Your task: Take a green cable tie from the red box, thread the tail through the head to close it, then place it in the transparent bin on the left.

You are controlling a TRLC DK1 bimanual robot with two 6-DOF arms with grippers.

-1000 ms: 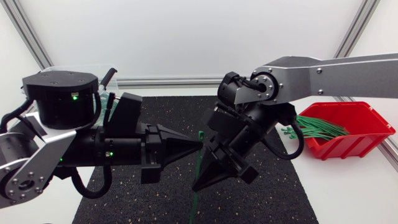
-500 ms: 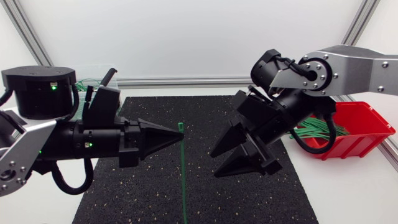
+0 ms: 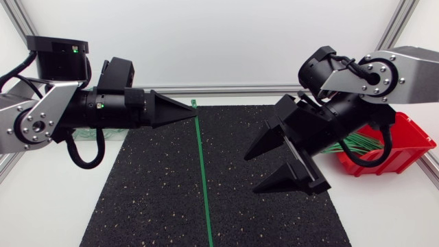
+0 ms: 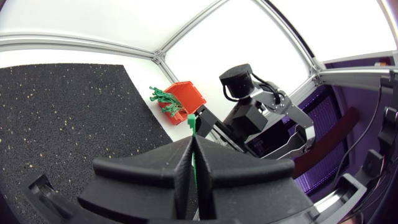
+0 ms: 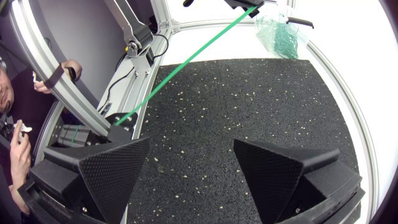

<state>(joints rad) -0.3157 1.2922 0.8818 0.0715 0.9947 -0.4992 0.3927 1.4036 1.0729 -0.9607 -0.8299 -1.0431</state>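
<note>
left hand (image 3: 193,110) pinches tie (image 3: 203,182) above black mat (image 3: 140,189)

The mat (image 3: 151,192) lies in the middle of the desk (image 3: 384,219). The box (image 3: 405,134) sits just right of the mat, with a pile of ties (image 3: 351,141) in it. The left gripper (image 3: 191,108), over the mat's back edge, pinches one cable tie (image 3: 202,171) that runs toward the front. The right gripper (image 3: 251,173) is right of it, apart. The bin (image 5: 283,37) is back left.
</note>
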